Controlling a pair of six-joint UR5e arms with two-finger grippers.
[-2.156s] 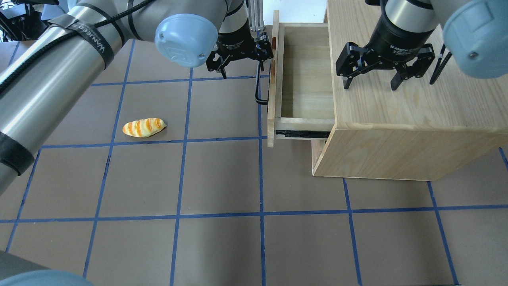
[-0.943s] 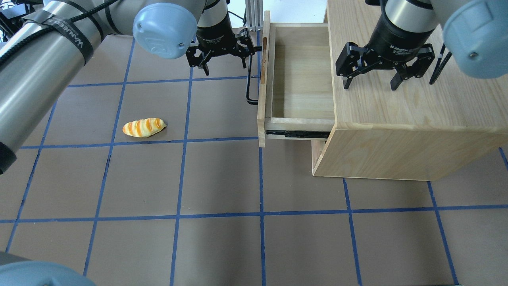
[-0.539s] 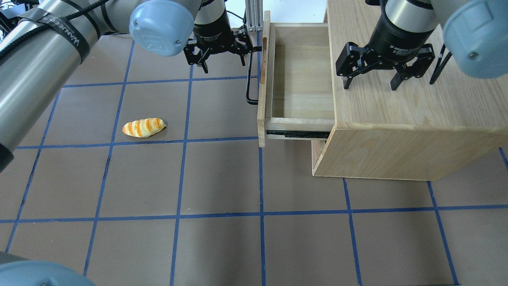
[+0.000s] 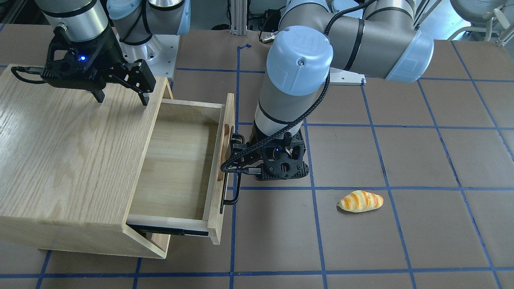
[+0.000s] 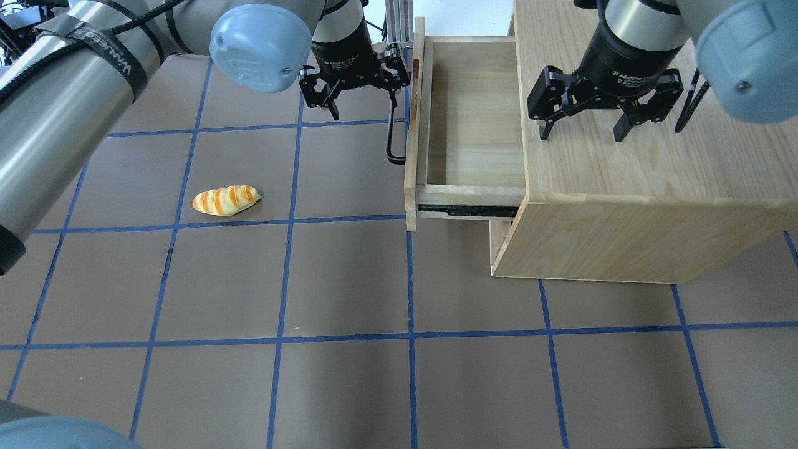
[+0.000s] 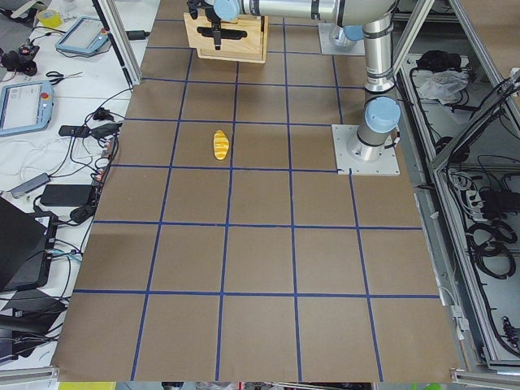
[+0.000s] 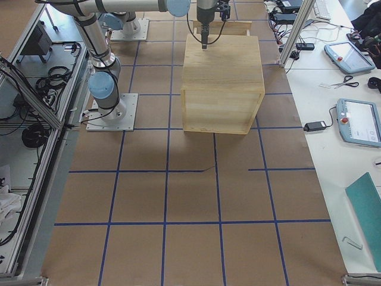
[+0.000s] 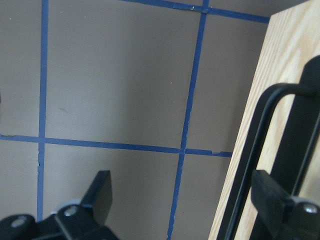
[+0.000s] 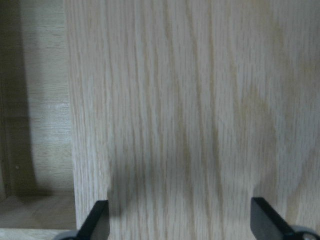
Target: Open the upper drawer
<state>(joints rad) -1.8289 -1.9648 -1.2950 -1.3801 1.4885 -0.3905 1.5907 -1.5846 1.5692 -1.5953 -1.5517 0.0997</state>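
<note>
The upper drawer [image 5: 474, 125] stands pulled far out of the oak cabinet [image 5: 623, 174], toward the table's middle, and its inside is bare; it also shows in the front-facing view [image 4: 180, 160]. Its black bar handle [image 5: 390, 134] runs along the front panel [image 5: 411, 168]. My left gripper [image 5: 363, 109] is open beside the panel. In the left wrist view [image 8: 185, 200] the handle [image 8: 260, 125] runs just inside one finger [image 8: 272, 197], and the jaws are wide apart and not closed on it. My right gripper [image 5: 580, 131] is open and empty, hovering over the cabinet top [image 9: 180, 125].
A toy bread loaf [image 5: 225, 200] lies on the brown mat left of the drawer, also in the front-facing view [image 4: 360, 201]. The cabinet fills the far right of the table. Blue tape lines grid the mat. A lower drawer front [image 5: 497, 240] shows under the open one.
The drawer slid further out between 2.2 s and 0.9 s ago and has stayed since. My left gripper drew off from the handle, then came back toward the panel. The right arm is unmoved.
</note>
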